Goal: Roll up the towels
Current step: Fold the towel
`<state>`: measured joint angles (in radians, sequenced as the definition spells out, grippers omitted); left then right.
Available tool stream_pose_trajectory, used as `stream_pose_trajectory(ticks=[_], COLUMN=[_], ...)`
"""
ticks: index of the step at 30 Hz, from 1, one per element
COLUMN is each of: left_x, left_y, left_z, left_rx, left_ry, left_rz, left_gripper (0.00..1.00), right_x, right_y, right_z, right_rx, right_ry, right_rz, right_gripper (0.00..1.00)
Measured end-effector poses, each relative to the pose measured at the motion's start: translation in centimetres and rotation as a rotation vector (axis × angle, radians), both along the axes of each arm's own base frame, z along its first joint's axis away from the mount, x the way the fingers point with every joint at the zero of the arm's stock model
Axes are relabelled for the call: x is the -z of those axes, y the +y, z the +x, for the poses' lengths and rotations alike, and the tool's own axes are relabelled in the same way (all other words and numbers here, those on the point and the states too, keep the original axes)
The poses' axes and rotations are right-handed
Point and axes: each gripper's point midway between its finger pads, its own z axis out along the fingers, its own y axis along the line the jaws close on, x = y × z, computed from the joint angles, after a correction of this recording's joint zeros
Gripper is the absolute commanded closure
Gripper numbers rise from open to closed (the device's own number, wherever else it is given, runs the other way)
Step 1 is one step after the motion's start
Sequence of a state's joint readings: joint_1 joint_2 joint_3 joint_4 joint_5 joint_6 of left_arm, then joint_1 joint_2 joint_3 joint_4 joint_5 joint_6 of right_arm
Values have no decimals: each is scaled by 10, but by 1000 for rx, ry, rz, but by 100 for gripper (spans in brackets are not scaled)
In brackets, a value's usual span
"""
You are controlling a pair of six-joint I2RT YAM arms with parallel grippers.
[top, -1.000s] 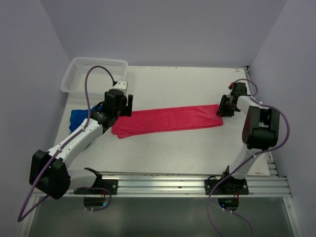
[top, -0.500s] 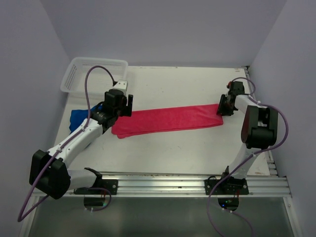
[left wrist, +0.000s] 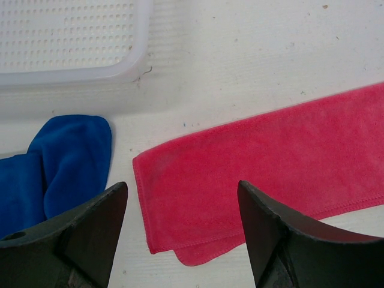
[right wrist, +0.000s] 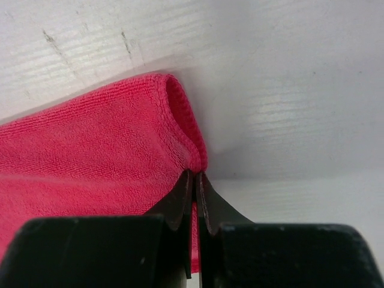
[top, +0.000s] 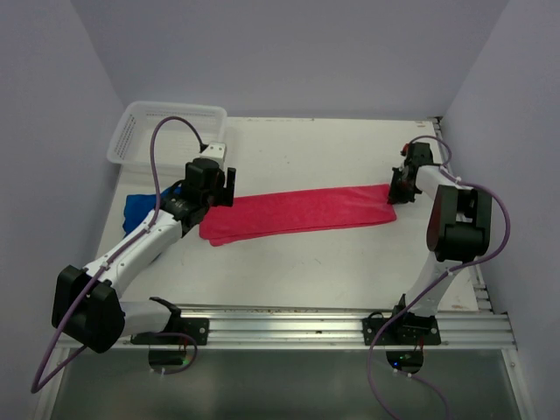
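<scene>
Across mid-frame the pink-red towel [top: 297, 213] lies flat on the white table [top: 306, 262], its right edge pinched in the closed right gripper [top: 394, 188]. Over its left end the left gripper [top: 225, 187] hangs spread wide, the blue towel [top: 137, 210] bunched beside it at the table's left edge, below the mesh basket [top: 131, 140]; lilac walls [top: 262, 52] close three sides.

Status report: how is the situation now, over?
Right gripper shut on pink towel, right end. Left gripper open above other end. Blue towel near basket, unrolled. Nothing blocking.
</scene>
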<state>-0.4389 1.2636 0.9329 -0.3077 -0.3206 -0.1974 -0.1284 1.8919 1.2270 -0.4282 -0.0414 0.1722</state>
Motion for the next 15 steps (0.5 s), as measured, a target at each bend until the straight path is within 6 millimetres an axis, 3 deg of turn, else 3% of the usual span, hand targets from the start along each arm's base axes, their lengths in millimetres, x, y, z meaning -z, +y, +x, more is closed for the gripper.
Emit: stream_pose_trajectory(ticks=[7,10,15], left_x=[0,0,-3], left_y=[-2,-3,-4], left_z=[0,-1,-1], left_rx=[9,14,21], left_ry=[3,4,-2], left_rz=[-6,-10,-18], left_gripper=[22,22,22], right_x=[-14,-38,-97], right_y=[-18,-26,-35], right_z=[-17,-18,-5], right_rx=[6,21,49], right_ry=[67,45,-72], right_rz=[-105,-155,-204], right_gripper=[100,100,100])
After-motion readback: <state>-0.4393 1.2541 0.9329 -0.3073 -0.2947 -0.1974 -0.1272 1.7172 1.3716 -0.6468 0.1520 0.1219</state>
